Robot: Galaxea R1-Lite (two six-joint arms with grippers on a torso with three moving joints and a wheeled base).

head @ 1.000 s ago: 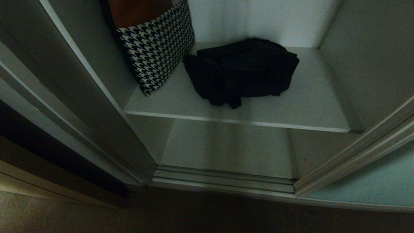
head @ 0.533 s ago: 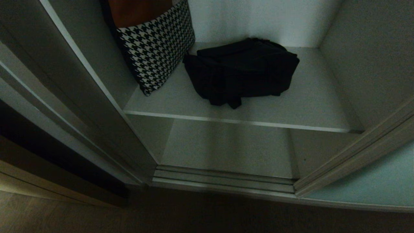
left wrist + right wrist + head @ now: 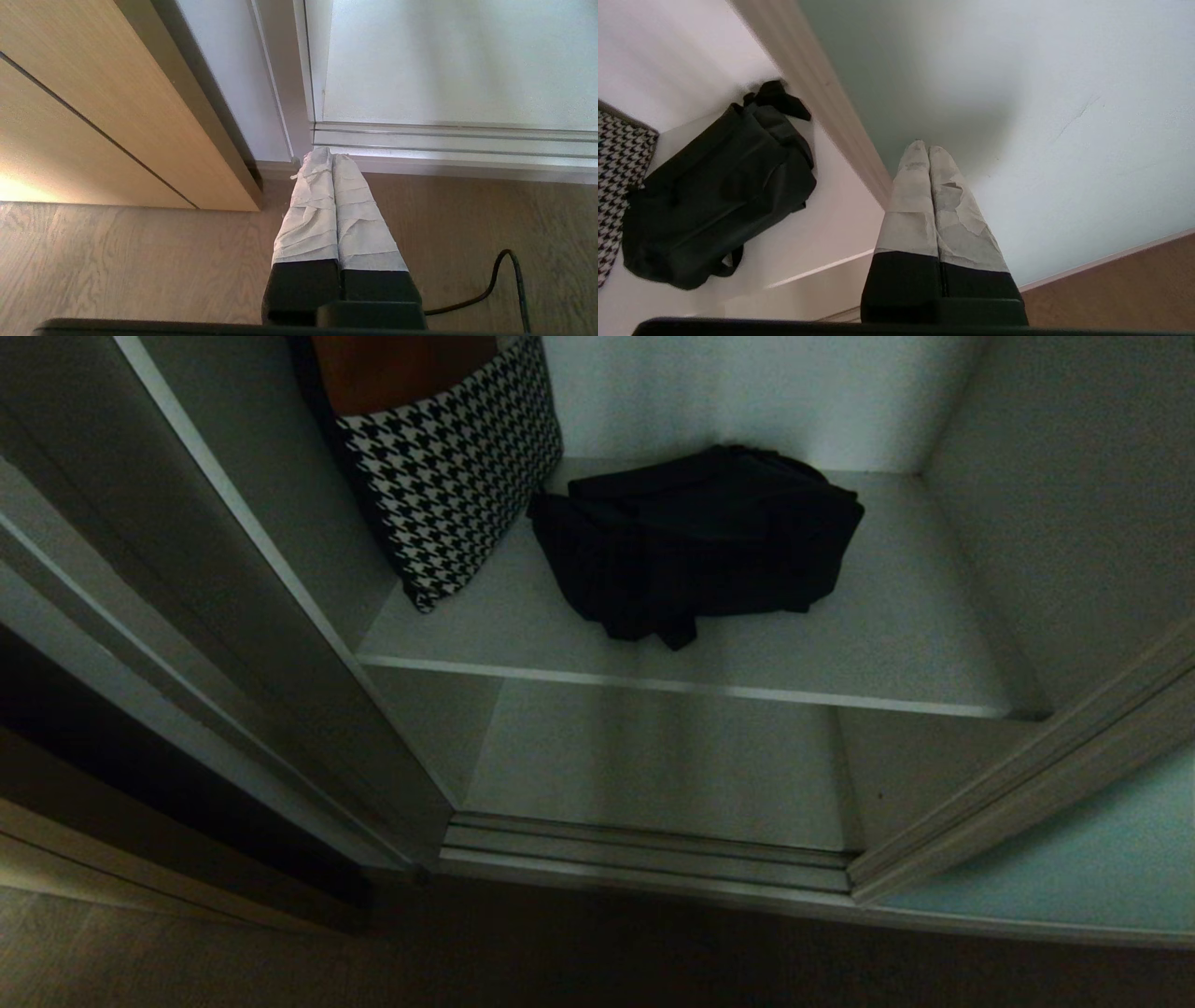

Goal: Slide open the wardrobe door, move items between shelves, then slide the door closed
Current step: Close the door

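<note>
The sliding wardrobe door (image 3: 1074,868) stands pushed to the right, so the wardrobe is open. On the upper shelf (image 3: 896,644) lies a black fabric item (image 3: 695,541), with a houndstooth cloth (image 3: 448,467) leaning at its left. The lower shelf (image 3: 653,756) is bare. Neither gripper shows in the head view. My right gripper (image 3: 924,148) is shut and empty, its tips close before the door's frosted glass (image 3: 1041,116) beside the frame (image 3: 822,93); the black item (image 3: 719,186) lies off to its side. Parked low over the floor, my left gripper (image 3: 331,156) is shut.
A ridged silver floor track (image 3: 644,859) runs along the wardrobe's foot. A beige wooden cabinet front (image 3: 93,93) stands left of the opening. A black cable (image 3: 504,275) lies on the wood floor (image 3: 140,261).
The door's frame at the right has not visibly shifted. The items have not moved.
</note>
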